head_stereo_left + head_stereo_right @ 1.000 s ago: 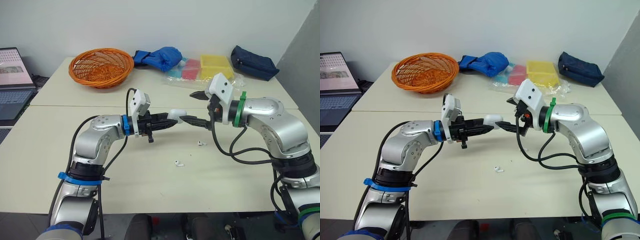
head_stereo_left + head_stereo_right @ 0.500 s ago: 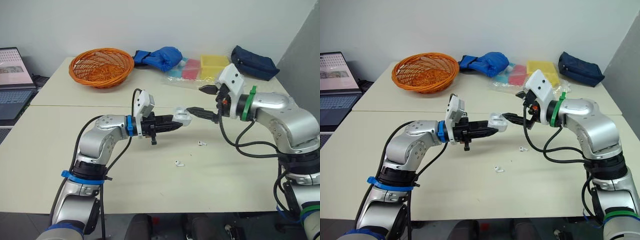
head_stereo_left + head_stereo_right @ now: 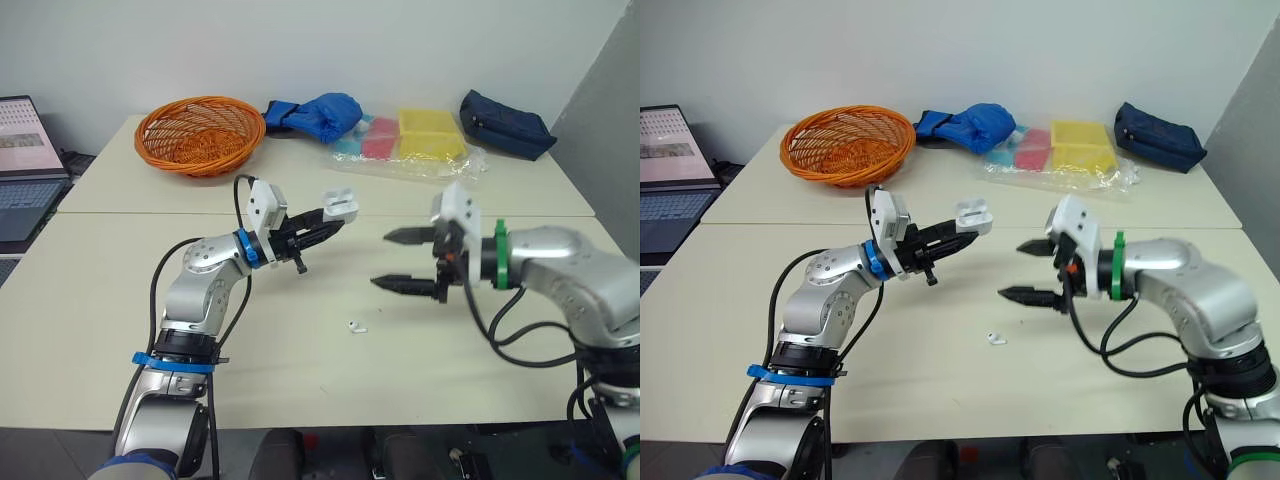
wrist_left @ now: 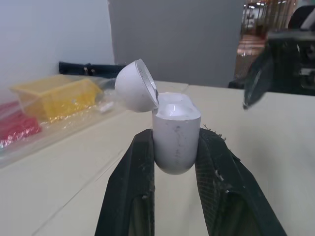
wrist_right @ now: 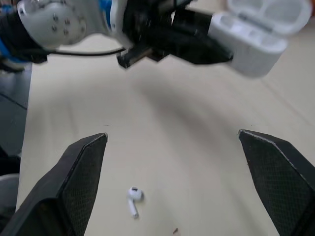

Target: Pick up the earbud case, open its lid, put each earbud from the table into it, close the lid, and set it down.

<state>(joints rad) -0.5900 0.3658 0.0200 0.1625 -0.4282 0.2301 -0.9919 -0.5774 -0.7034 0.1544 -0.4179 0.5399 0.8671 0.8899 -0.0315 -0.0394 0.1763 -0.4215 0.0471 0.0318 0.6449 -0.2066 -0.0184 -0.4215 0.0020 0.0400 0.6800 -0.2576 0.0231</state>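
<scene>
Earbud case sat pinched between my left fingers, lifted clear of the table and tipped up toward 1 o'clock. Those two black fingers pressed on opposite sides of its lower body, closed only as far as its width allowed. Its lid was swung back on the hinge, and the white wells inside faced my right wrist camera.

My right fingers were spread wide and gripped nothing. They hung above the table with one finger over the other and their tips aimed toward 9 o'clock. They were well apart from the case, at roughly its 4 o'clock.

One white earbud lay on the table at about 6 o'clock from the case and 7 o'clock from my lower right fingertip, touching neither. From my right wrist it showed between the two spread fingers.

Along the far side of the table stood an orange basket at 11 o'clock, a blue bundle at 12, a yellow box under clear plastic at 1, and a dark pouch at 2. A laptop sat off at 10 o'clock.
</scene>
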